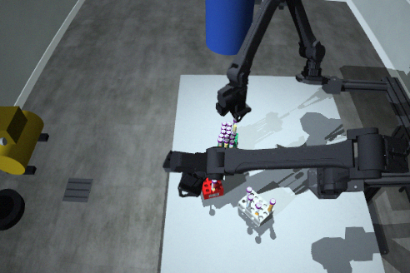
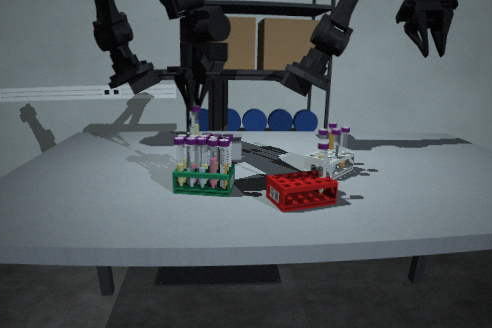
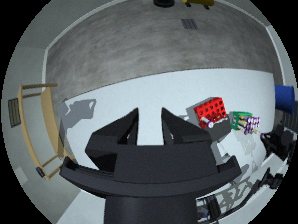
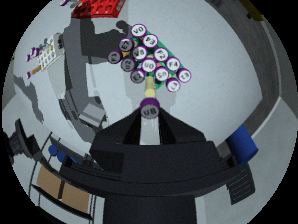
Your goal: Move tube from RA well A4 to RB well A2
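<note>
The right hand is pinched on a purple-capped tube, held just below its cap. The tube hangs roughly upright over the green rack, at twelve o'clock of it in the exterior view; its lower end is hard to make out among the crowded caps, but it seems to be partly above the other tubes. The task's tube is therefore not in the white rack, which holds four tubes and stands at five o'clock from the green one in the top view.

The left hand is partly spread, with nothing between its fingers. It hangs above the surface, toward one o'clock from the red rack in the exterior view.
</note>
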### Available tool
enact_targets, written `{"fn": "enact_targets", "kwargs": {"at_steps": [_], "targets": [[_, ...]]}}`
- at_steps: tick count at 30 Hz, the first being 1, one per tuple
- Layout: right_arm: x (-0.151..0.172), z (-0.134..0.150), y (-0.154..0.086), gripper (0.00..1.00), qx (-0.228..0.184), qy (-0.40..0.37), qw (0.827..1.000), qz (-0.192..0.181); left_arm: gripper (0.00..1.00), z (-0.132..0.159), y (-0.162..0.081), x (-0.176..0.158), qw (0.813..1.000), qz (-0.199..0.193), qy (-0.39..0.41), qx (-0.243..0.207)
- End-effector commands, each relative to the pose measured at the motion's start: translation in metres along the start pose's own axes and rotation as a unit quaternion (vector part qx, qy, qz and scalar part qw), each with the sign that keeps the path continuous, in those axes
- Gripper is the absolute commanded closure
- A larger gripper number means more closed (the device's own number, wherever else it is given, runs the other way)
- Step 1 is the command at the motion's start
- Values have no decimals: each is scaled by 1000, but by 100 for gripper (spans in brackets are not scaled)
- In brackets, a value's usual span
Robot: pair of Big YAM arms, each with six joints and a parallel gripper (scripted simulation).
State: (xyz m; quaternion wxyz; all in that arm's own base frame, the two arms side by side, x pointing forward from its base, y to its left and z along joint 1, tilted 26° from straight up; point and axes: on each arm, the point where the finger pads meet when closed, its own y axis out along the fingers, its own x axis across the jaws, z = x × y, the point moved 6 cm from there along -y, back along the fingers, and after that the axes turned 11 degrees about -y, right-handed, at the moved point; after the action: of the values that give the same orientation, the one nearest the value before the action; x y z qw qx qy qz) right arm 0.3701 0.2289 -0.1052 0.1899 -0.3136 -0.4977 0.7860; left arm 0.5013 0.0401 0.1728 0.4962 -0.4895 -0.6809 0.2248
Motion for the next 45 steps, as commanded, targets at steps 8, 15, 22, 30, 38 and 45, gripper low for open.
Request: {"fn": "enact_targets", "kwargs": {"at_steps": [8,15,22,30,38,45], "targets": [[8,-1,-18,100,-10,0,1000,2,70,-14,-8,5,1000,-2,-7,-16],[13,1,-21,100,-21,4,1000,3,70,-14,-8,5,1000,-2,-7,-16],[23,7,-21,100,-21,4,1000,2,70,-14,-8,5,1000,-2,-7,-16],[29,13,-17,100,-17,7,1000,1,70,-14,-8,5,1000,-2,-7,-16],[46,-11,-16,100,-12,1,1000,1,70,-14,-8,5,1000,-2,-7,-16],[54,-26,-16,100,-12,1,1000,1,70,-14,-8,5,1000,-2,-7,-16]]}}
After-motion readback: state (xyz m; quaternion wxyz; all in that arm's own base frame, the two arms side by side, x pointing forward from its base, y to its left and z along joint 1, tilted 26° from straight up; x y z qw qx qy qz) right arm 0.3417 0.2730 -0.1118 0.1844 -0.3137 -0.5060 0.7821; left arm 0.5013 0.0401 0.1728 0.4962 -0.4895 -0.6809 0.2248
